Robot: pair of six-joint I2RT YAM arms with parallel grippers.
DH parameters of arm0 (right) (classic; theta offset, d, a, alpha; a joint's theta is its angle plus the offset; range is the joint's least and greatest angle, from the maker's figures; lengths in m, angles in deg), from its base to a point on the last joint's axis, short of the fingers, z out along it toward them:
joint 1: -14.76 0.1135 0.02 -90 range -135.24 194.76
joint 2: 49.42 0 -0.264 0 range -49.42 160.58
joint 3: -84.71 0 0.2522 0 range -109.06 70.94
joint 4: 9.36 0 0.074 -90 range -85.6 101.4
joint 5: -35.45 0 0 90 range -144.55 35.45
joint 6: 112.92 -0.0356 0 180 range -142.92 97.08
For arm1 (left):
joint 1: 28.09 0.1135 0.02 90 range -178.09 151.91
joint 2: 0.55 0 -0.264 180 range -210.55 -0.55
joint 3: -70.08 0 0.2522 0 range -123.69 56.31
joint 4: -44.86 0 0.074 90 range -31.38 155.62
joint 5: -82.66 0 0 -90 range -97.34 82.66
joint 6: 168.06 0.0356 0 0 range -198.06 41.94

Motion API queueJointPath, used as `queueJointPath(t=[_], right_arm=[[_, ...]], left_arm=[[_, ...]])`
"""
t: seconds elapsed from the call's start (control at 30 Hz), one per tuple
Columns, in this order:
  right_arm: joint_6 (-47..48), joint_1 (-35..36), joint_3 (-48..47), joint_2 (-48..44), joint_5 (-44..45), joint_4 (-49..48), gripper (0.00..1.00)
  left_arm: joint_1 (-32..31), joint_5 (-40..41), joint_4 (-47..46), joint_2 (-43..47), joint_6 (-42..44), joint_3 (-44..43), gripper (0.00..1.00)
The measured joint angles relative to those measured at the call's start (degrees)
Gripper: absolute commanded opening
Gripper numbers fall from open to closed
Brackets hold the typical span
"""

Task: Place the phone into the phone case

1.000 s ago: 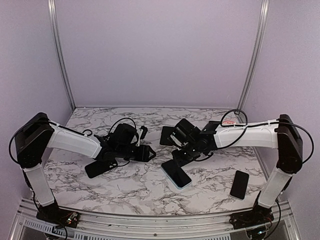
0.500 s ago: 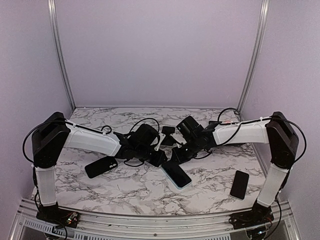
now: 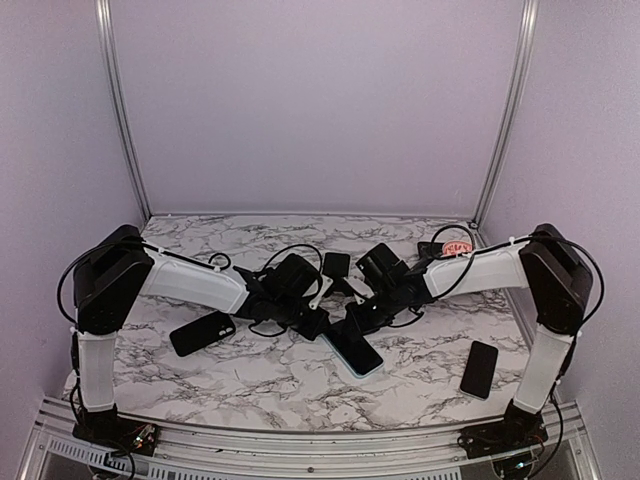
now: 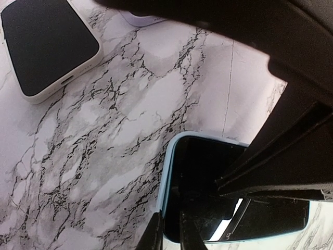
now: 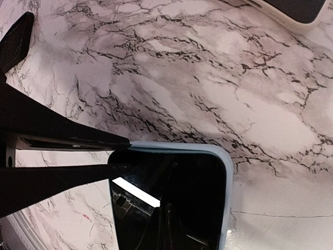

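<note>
Standing at the near edge and reading from the left, I see a black phone (image 3: pixel 202 332) lying alone on the marble tabletop (image 3: pixel 250 382), well apart from the work. Next comes the left gripper (image 4: pixel 170 237), its fingers drawn nearly together across the rim of the light-blue phone case (image 3: pixel 363 375). It looks to me like a pinch on that edge, with one finger outside the rim and one over the glass. The case lies flat near the middle of the table, on a diagonal, and the phone (image 3: pixel 354 352) rests in it face up. The right gripper (image 5: pixel 161 229) comes in from the other side, clenched with nothing between its fingers, tips on or just above the screen.

To finish this well, I would let the left side only steady the case, not lift it. The closed right tips should push straight down near the rim, corner by corner, until the glass sits level with the lip. A sideways push would skate the whole thing across the marble.

The phone's face is dark and glossy and mirrors the fingers, and the pale blue lip hugs the rounded corners I can see. The ends under the arms are hidden. Farthest right, a second black phone (image 3: pixel 479 368) lies by itself.
</note>
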Motion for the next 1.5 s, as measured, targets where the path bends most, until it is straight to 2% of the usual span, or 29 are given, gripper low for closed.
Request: queueJointPath(t=[0.3,0.4,0.43,0.6,0.63,0.73,1.03,1.2,1.4,1.5], right_arm=[[-1.36,0.26,1.60,-0.90,1.33,-1.68,0.03],[-1.53,0.28,1.99,-1.64,2.58,-0.79,0.07],[-1.55,0.28,2.08,-1.99,3.10,-0.04,0.13],[-1.29,0.63,1.64,-4.33,6.45,5.46,0.89],[-1.18,1.14,1.20,-5.01,7.80,7.13,0.98],[-0.72,2.71,0.07,-6.12,10.95,10.97,0.99],[-0.59,9.01,-0.85,-4.72,15.87,18.75,0.99],[0.50,9.66,-3.26,-1.46,16.13,20.79,0.98],[2.36,11.06,-6.75,2.01,17.92,23.30,0.79],[2.97,11.17,-7.08,2.25,18.10,23.43,0.58]], left_arm=[[0.39,-1.53,0.46,-0.66,4.37,-0.24,0.02],[0.48,-1.77,-0.44,-1.66,5.31,-0.68,0.02],[0.48,-1.81,-0.66,-1.73,5.60,-0.63,0.02],[0.48,-1.60,-1.07,-1.64,6.56,-0.63,0.00],[0.48,-1.46,-1.22,-1.51,6.51,-0.72,0.00],[0.50,-1.09,-0.59,-0.85,6.01,-0.81,0.06],[2.38,-0.79,6.10,3.39,1.97,-2.62,0.40],[5.99,1.46,5.20,12.15,-0.11,0.50,0.43],[6.60,3.45,4.59,17.18,-0.46,4.33,0.44],[6.56,3.82,4.74,17.16,-0.61,5.81,0.44]])
